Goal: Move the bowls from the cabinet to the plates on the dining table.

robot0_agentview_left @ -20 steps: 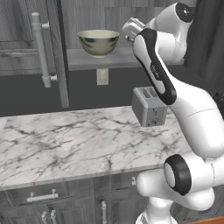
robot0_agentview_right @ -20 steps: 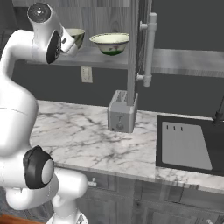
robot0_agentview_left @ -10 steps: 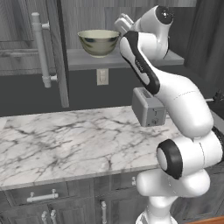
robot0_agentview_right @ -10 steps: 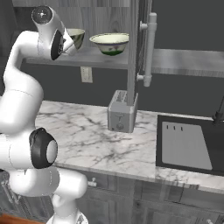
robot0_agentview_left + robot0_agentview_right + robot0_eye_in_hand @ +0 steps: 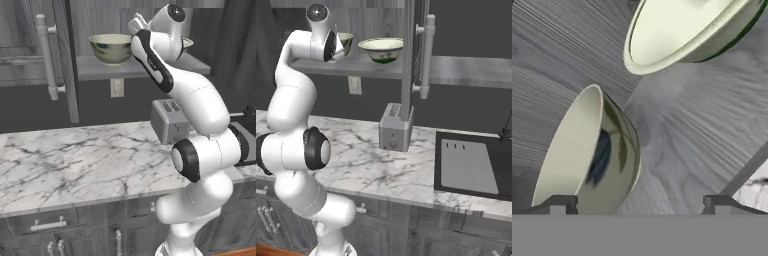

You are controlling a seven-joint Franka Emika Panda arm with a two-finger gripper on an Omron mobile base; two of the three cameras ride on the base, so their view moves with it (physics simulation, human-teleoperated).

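Gripper [image 5: 637, 202] jaws stand wide apart with the near bowl's wall between them, just beside the left tip; far bowl [image 5: 682, 32] sits apart beyond it, both on the cabinet shelf [image 5: 100, 67] above the toaster [image 5: 170, 122]
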